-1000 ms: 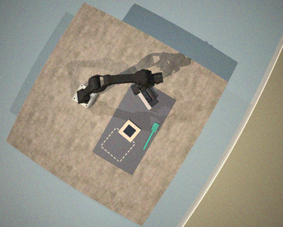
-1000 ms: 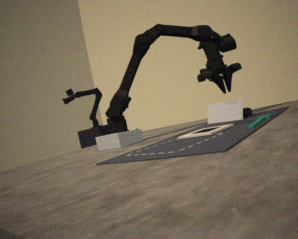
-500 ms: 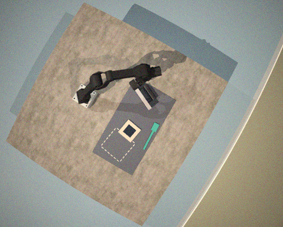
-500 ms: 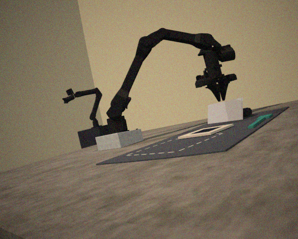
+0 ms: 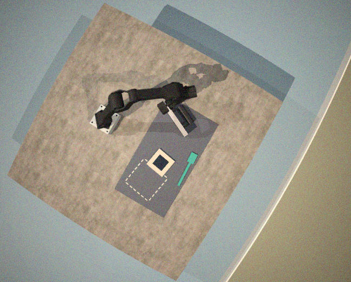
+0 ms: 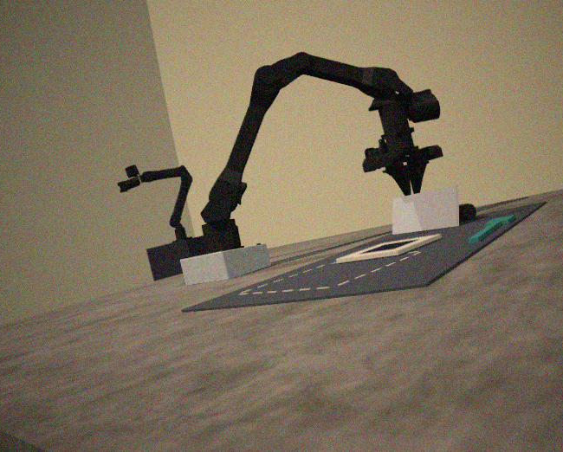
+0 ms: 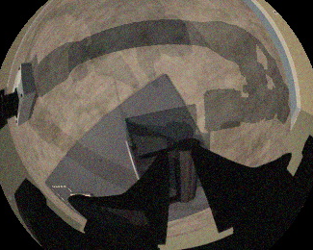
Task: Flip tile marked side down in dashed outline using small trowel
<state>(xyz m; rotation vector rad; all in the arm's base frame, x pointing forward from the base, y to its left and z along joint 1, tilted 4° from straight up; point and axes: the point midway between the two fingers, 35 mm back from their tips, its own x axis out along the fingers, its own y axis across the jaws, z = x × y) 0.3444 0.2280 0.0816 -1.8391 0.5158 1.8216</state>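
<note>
The tile [image 5: 161,162] [image 6: 389,247], cream-bordered with a dark square mark facing up, lies flat on the grey mat [image 5: 157,206] [image 6: 398,277]. One corner overlaps the edge of the dashed outline [image 5: 148,200]. A teal trowel-shaped tool [image 5: 192,158] [image 6: 491,229] with a square blade and thin handle lies flat near the mat's edge, beside the tile. My gripper [image 6: 412,194] [image 7: 179,151] points down with its fingertips a little apart and nothing between them. It is just above or behind the top of a white upright plate, away from the tile and the teal tool.
The white upright plate [image 5: 178,122] [image 6: 425,209] stands on the mat; dark bars [image 5: 186,113] [image 7: 184,178] sit behind it, under my fingers. The arm's base plate is at the left in the top view. Another dark, small-looking arm [image 6: 181,194] shows behind it.
</note>
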